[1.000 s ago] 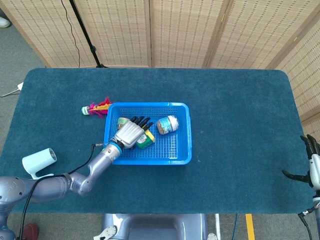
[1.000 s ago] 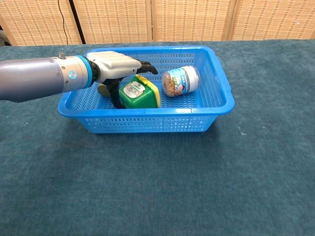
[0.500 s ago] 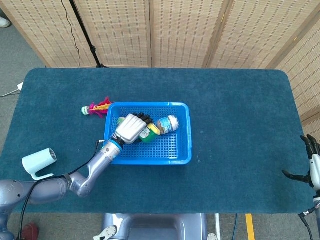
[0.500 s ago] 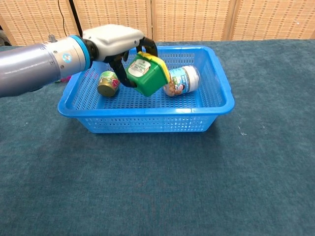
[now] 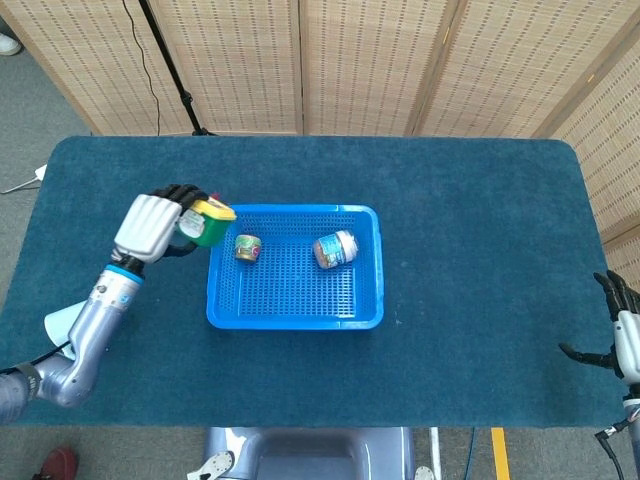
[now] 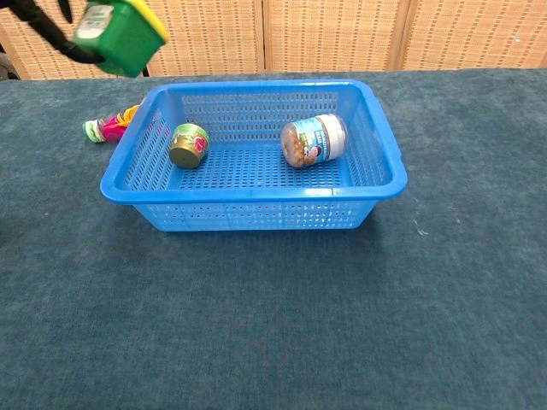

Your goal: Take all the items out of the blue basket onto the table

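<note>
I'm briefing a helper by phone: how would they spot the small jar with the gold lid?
Find the blue basket in the middle of the table. Two jars lie on their sides inside; the small jar is at its left end, green-labelled with a gold lid, shorter than the white-lidded jar to its right.

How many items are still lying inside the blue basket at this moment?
2. A small green-labelled jar lies at the left of the blue basket; a clear jar with a blue label lies on its side toward the right. Nothing appears hidden.

Tub (image 5: 207,222) at the left hand's (image 5: 148,226) fingertips, left of the basket (image 5: 293,315); can (image 5: 247,247) and jar (image 5: 335,249) inside.
</note>
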Controlling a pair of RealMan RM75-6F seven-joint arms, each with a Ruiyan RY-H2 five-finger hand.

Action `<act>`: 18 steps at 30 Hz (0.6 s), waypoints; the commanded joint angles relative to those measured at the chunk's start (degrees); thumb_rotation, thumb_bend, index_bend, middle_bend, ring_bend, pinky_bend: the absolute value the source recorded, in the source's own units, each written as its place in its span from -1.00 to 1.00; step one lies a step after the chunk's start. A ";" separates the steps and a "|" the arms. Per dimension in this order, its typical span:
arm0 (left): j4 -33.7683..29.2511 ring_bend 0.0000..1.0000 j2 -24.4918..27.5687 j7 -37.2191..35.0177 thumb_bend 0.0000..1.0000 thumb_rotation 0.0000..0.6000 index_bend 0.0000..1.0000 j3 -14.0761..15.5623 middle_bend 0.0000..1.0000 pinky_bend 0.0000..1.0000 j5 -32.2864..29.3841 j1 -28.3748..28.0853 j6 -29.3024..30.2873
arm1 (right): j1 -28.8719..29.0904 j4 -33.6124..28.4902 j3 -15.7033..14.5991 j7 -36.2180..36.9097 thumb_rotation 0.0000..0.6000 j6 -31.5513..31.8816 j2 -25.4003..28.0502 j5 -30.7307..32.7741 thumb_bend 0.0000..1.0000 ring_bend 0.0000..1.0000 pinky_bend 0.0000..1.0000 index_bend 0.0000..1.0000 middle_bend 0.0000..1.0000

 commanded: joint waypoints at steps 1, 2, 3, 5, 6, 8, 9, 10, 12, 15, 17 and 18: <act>2.63 -0.20 1.65 -4.37 -0.39 1.00 0.09 2.70 -0.13 -0.18 -1.22 4.21 -0.32 | 0.07 -0.02 -0.10 -0.30 1.00 -0.01 -0.13 -0.09 -1.00 -1.00 -1.00 -1.00 -1.00; 3.84 -0.21 1.43 -5.26 -0.39 1.00 0.09 3.25 -0.14 -0.20 -1.38 5.03 -0.71 | 0.12 -0.03 -0.16 -0.46 1.00 -0.07 -0.21 -0.11 -1.00 -1.00 -1.00 -1.00 -1.00; 5.13 -0.25 1.03 -6.21 -0.39 1.00 0.09 3.76 -0.17 -0.25 -1.50 5.81 -1.11 | 0.18 -0.06 -0.21 -0.63 1.00 -0.14 -0.29 -0.13 -1.00 -1.00 -1.00 -1.00 -1.00; 7.01 -0.37 0.14 -7.98 -0.39 1.00 0.08 4.18 -0.26 -0.39 -1.45 6.78 -1.69 | 0.26 -0.07 -0.28 -1.01 1.00 -0.16 -0.44 -0.12 -1.00 -1.00 -1.00 -1.00 -1.00; 8.09 -0.51 -0.42 -8.87 -0.40 1.00 0.03 4.43 -0.36 -0.53 -1.54 7.25 -2.28 | 0.31 -0.11 -0.32 -1.27 1.00 -0.14 -0.54 -0.14 -1.00 -1.00 -1.00 -1.00 -1.00; 10.00 -0.80 -1.52 -9.80 -0.42 1.00 -0.21 4.70 -0.65 -0.82 -1.89 7.72 -3.73 | 0.35 -0.31 -0.43 -1.47 1.00 -0.07 -0.64 -0.43 -1.00 -1.00 -1.00 -1.00 -1.00; 10.92 -0.93 -2.15 -10.00 -0.46 1.00 -0.48 4.84 -0.83 -0.94 -2.57 7.78 -5.11 | 0.30 -0.49 -0.51 -1.50 1.00 0.17 -0.66 -0.79 -1.00 -1.00 -1.00 -1.00 -1.00; 11.56 -0.99 -2.62 -10.09 -0.53 1.00 -0.75 4.77 -0.96 -0.99 -2.93 7.77 -5.96 | 0.25 -0.53 -0.59 -1.68 1.00 0.38 -0.71 -1.00 -1.00 -1.00 -1.00 -1.00 -1.00; 12.10 -1.00 -3.17 -10.49 -0.69 1.00 -0.99 4.53 -1.00 -1.00 -3.35 7.79 -7.29 | 0.20 -0.56 -0.71 -2.21 1.00 0.63 -0.90 -1.07 -1.00 -1.00 -1.00 -1.00 -1.00; 11.40 -1.00 -3.24 -11.15 -0.83 1.00 -1.00 3.50 -1.00 -1.00 -3.76 8.12 -7.40 | 0.40 -0.36 -0.83 -3.31 1.00 0.58 -1.33 -0.87 -1.00 -1.00 -1.00 -1.00 -1.00; 9.99 -1.00 -2.62 -11.26 -0.86 1.00 -1.00 3.14 -1.00 -1.00 -3.68 8.47 -6.93 | 0.62 -0.16 -0.89 -4.03 1.00 0.57 -1.46 -1.14 -1.00 -1.00 -1.00 -1.00 -1.00; 8.90 -1.00 -2.02 -11.22 -0.86 1.00 -1.00 3.07 -1.00 -1.00 -3.50 8.71 -6.63 | 0.74 -0.10 -0.93 -4.38 1.00 0.56 -1.45 -1.36 -1.00 -1.00 -1.00 -1.00 -1.00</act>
